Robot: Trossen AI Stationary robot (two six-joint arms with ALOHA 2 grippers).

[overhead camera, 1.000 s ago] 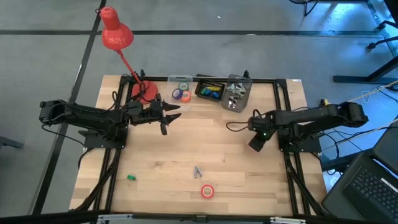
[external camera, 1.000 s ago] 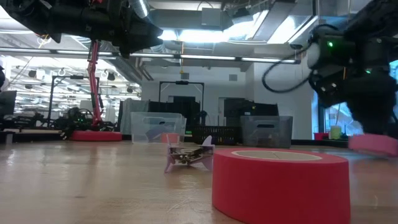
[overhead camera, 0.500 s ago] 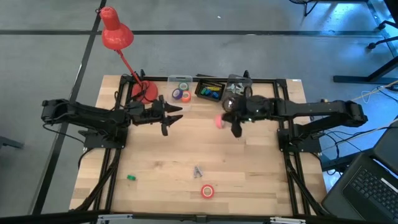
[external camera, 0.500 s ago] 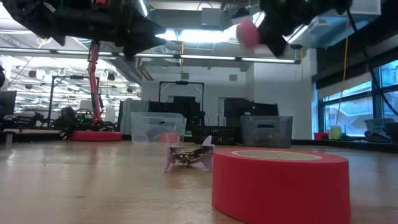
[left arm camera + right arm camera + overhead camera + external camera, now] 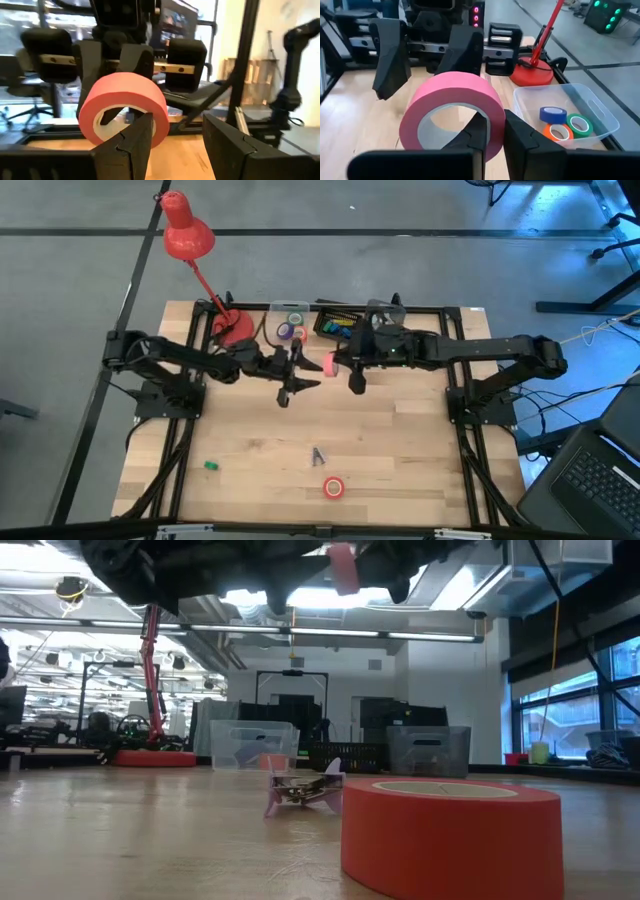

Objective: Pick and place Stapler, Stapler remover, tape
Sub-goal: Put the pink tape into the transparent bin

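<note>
**Pink tape roll held between the two grippers above the table**

High view: the right gripper (image 5: 338, 364) reaches toward the upper middle of the frame, pinching a pink ring-shaped tape roll (image 5: 328, 365) above the wooden table (image 5: 400, 450). The left gripper (image 5: 300, 370) meets it from the left, fingers spread, just beside the roll. Behind them, at the table's upper edge, a clear plastic bin (image 5: 290, 323) holds small blue, green and orange tape rolls. A red desk lamp (image 5: 188, 235) stands at the upper left. Low in the frame lie a red-orange tape roll (image 5: 333, 488), a small metal staple remover (image 5: 318, 455) and a tiny green block (image 5: 211, 466).

Low view: the pink roll (image 5: 342, 567) hangs at the top centre, well above the tabletop. The red-orange roll (image 5: 450, 835) fills the lower right, the staple remover (image 5: 300, 790) just behind it.

Left wrist view: the left gripper's dark fingers (image 5: 125, 145) stand apart, the pink roll (image 5: 125, 107) just ahead of them.

Right wrist view: the right gripper's fingers (image 5: 522, 140) clamp the pink roll's (image 5: 455, 112) wall; the clear bin (image 5: 570, 112) shows at the right.
</note>
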